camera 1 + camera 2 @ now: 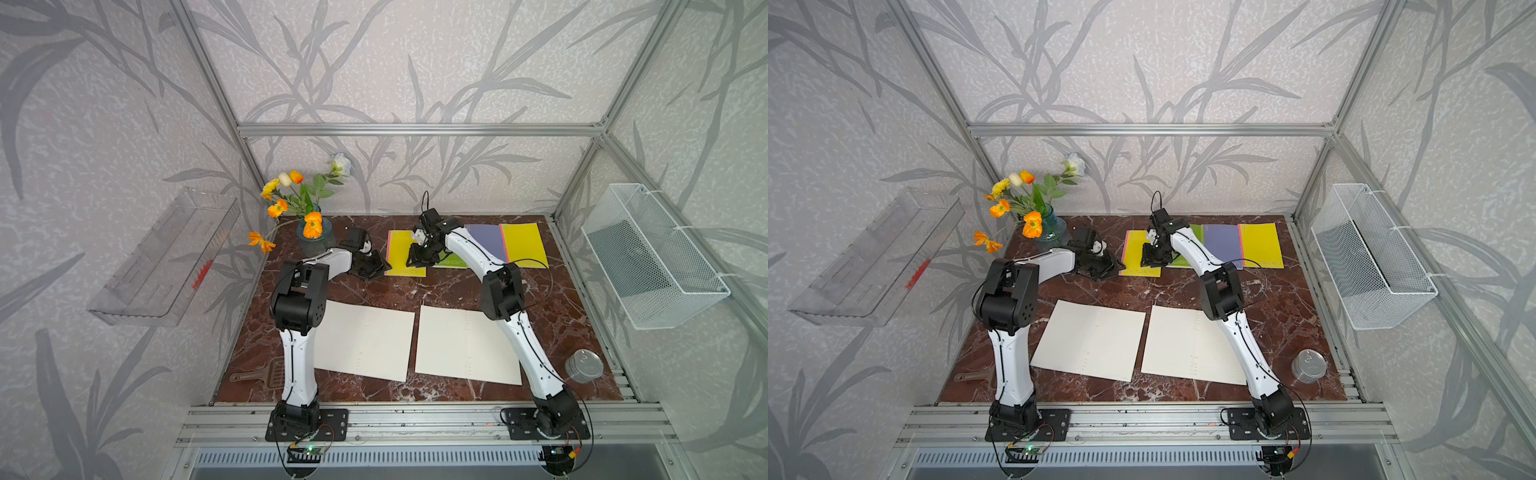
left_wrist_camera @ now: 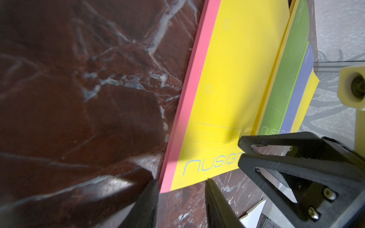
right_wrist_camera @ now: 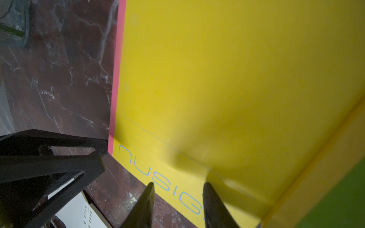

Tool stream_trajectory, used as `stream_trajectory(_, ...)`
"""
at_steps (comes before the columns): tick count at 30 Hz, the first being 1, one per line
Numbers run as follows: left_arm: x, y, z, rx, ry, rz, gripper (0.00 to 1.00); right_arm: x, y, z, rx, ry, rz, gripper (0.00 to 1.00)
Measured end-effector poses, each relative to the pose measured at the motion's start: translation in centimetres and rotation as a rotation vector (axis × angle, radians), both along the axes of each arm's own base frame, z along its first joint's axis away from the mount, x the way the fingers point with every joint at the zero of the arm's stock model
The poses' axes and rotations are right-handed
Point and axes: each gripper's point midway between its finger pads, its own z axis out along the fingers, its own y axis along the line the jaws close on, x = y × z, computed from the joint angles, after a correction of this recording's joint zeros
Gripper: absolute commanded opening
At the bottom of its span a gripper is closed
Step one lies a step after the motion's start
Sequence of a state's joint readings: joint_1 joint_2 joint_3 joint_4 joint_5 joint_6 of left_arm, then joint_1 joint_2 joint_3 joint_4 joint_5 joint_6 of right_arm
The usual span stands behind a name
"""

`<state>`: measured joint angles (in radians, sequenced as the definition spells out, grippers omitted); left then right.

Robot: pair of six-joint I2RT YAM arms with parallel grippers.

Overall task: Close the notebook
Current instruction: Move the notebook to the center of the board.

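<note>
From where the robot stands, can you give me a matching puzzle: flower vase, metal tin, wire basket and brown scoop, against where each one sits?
Things:
1. flower vase
2. metal tin
3. wire basket
4. brown scoop

Places:
A. near right corner of the table
B. hanging on the right wall
C. near left corner of the table
D. far left corner of the table

Pairs: 1-D, 2-A, 3-B, 4-C
</note>
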<state>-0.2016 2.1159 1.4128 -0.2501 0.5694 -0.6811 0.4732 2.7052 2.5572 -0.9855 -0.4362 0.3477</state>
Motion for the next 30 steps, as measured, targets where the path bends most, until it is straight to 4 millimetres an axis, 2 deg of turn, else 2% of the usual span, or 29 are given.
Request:
stream_trajectory(6,-0.2,0.8,0.8,0.045,-0.029,0.013,0.43,0.5,0.7,0.4,0.044,-0.02,0.011,0.45)
stream_trajectory(12,0.0,1.2,3.9,0.09,-0.113,0.007,0.45,1.0,1.4,1.1,0.085,-0.051,0.025,0.46)
stream_trajectory(15,-0.3,0.5,5.1,0.133,-0.148,-0.026,0.46,1.1,1.6,1.8,0.095,-0.065,0.029,0.46)
stream_trajectory(19,-0.6,-1.3,6.0,0.209,-0.182,-0.09,0.47,0.6,1.0,3.8,0.097,-0.079,0.026,0.46)
stream_trajectory(24,-0.6,-3.2,7.6,0.289,-0.229,-0.145,0.48,-1.1,-2.0,7.6,0.092,-0.1,-0.029,0.47)
stream_trajectory(28,-0.1,-4.5,8.0,0.357,-0.251,-0.179,0.48,-2.3,-6.4,10.1,0.116,-0.121,-0.12,0.48)
stream_trajectory(30,0.0,-4.9,7.5,0.383,-0.242,-0.189,0.48,-2.9,-8.5,10.6,0.12,-0.124,-0.16,0.48)
